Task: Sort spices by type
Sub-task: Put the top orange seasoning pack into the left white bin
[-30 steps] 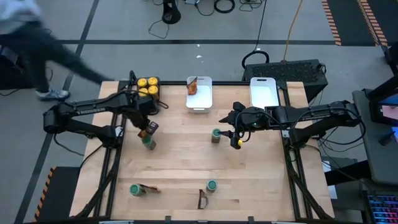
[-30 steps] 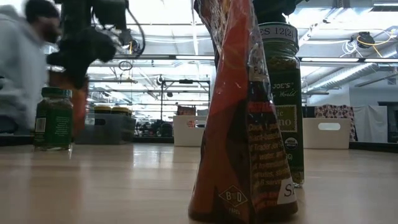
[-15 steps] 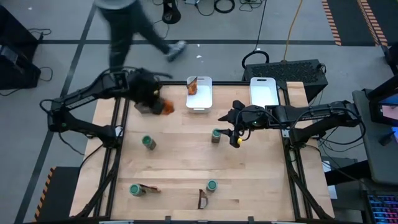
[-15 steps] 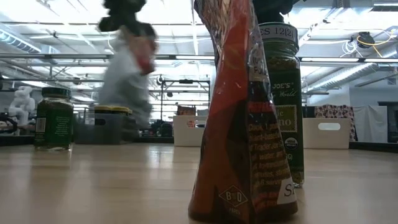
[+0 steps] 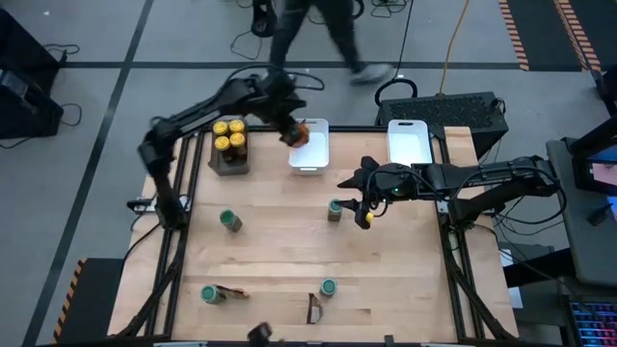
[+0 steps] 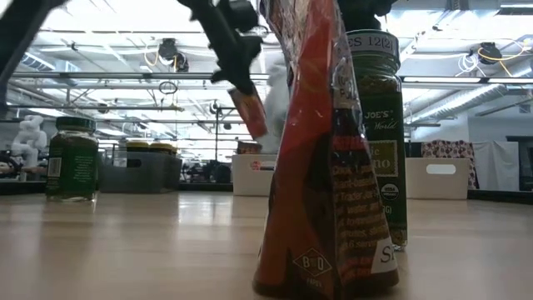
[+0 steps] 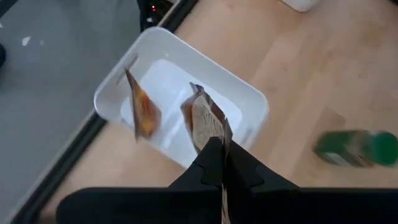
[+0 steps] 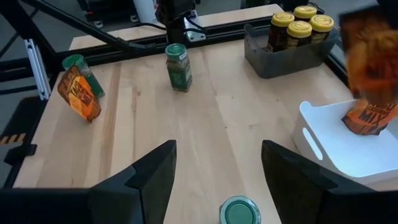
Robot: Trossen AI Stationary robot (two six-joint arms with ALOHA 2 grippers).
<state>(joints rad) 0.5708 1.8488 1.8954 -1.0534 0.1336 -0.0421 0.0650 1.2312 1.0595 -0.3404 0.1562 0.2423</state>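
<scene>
Nearby, green-lidded jar point(image 5: 335, 208) stands beside open right claw point(image 5: 363, 208).

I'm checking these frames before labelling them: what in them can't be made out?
- Low view: a packet close to the lens hides part of the green-lidded jar behind it and the table beyond.
- Right wrist view: the packet held by the left gripper is blurred; its print is unreadable.
- High view: a dark object at the table's near edge is too small to identify.
</scene>
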